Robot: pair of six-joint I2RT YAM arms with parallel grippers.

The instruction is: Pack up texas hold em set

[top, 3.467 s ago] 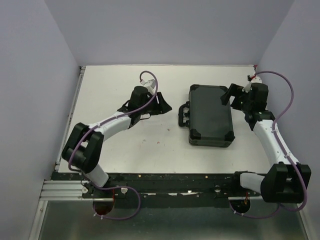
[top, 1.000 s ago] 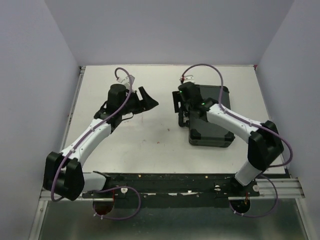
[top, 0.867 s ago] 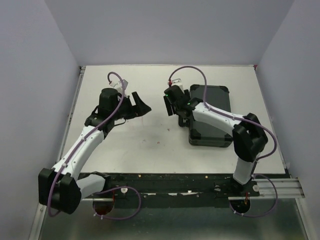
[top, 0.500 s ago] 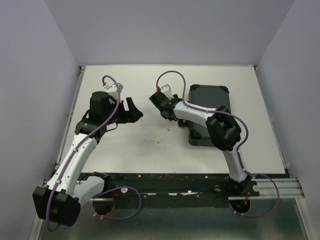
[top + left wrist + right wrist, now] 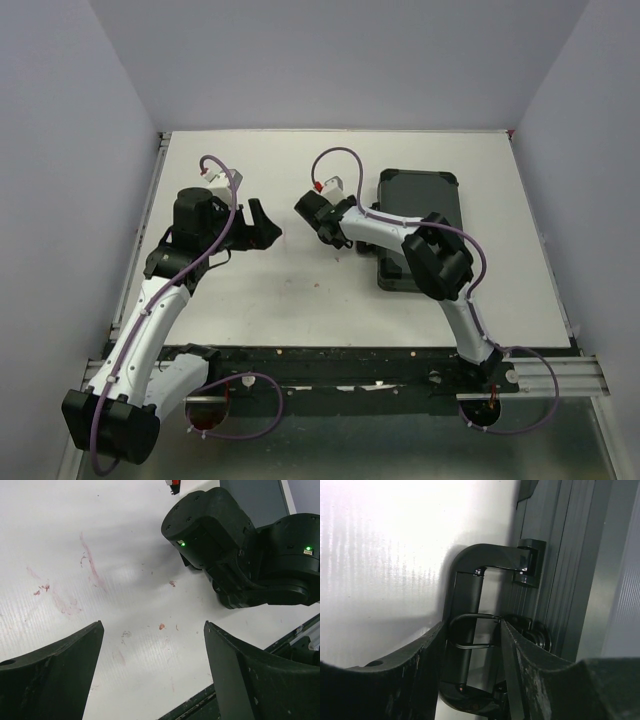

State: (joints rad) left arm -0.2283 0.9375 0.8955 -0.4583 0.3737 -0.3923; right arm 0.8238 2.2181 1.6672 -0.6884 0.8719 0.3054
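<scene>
The texas hold em set is a closed black case [image 5: 425,200] lying flat at the table's right. Its carry handle [image 5: 467,590] sticks out from the left side wall [image 5: 555,580]; a thin wire loop [image 5: 470,630] crosses it. My right gripper [image 5: 345,238] reaches in low from the left, and its fingers [image 5: 472,645] straddle the handle bar. One finger lies close against the bar, and a gap shows beside the other. My left gripper [image 5: 262,222] hovers wide open over bare table [image 5: 152,625], left of the right wrist [image 5: 220,530]. Nothing is between its fingers.
The white tabletop [image 5: 300,290] carries faint red smears [image 5: 92,570]. Grey walls close in the left, back and right. A black rail [image 5: 350,365] runs along the near edge, and its edge shows at the bottom of the left wrist view.
My right arm swung left off the case top and dropped to the handle, and its jaws narrowed around the bar. My left arm drew back to the left and stayed open.
</scene>
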